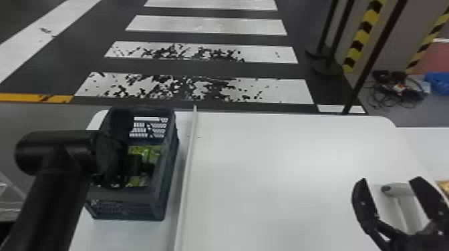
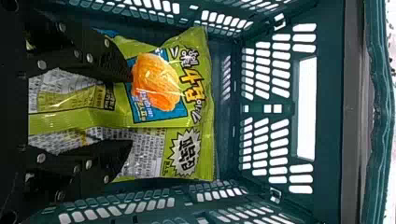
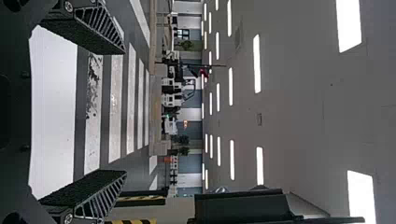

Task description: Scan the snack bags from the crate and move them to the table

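In the head view my left gripper is down inside the dark crate, over green snack bags. The left wrist view has the left gripper closing, its two fingers apart above a green snack bag with an orange chip picture. Another printed bag face lies beside it, partly covered by one finger. My right gripper is held open at the table's right side, around the line of sight to a grey scanner-like object. In the right wrist view, the right gripper has nothing between its fingers.
A pale raised strip runs along the white table just right of the crate. The crate's slotted walls surround the left gripper. An orange-yellow item shows at the right edge. Dark posts stand beyond the table.
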### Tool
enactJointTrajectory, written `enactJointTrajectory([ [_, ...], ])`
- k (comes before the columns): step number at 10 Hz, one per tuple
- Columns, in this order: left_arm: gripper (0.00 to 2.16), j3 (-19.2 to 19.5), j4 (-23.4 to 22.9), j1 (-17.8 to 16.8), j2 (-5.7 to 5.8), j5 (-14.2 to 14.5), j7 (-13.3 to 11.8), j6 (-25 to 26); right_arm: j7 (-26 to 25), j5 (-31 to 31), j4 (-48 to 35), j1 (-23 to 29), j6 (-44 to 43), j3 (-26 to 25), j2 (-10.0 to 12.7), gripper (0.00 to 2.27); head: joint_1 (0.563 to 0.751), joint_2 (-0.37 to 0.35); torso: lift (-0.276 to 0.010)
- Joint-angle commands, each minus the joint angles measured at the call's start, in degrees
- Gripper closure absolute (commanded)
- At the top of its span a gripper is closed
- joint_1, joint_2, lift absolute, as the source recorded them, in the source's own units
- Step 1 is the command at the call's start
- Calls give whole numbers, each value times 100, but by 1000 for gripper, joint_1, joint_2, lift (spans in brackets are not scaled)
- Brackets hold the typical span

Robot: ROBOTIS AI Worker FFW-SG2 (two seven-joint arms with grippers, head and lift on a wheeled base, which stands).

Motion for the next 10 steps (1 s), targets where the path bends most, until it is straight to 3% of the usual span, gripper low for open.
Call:
enactJointTrajectory([
  [1, 1727, -24, 7, 45, -27, -52, 52, -139, 0, 0, 3, 30, -76, -5, -8, 80, 695, -14, -95],
  [10, 1740, 72, -1558, 810, -19, -35, 359, 19, 0, 0, -24, 241, -515, -31, 27, 73, 695, -12, -95],
])
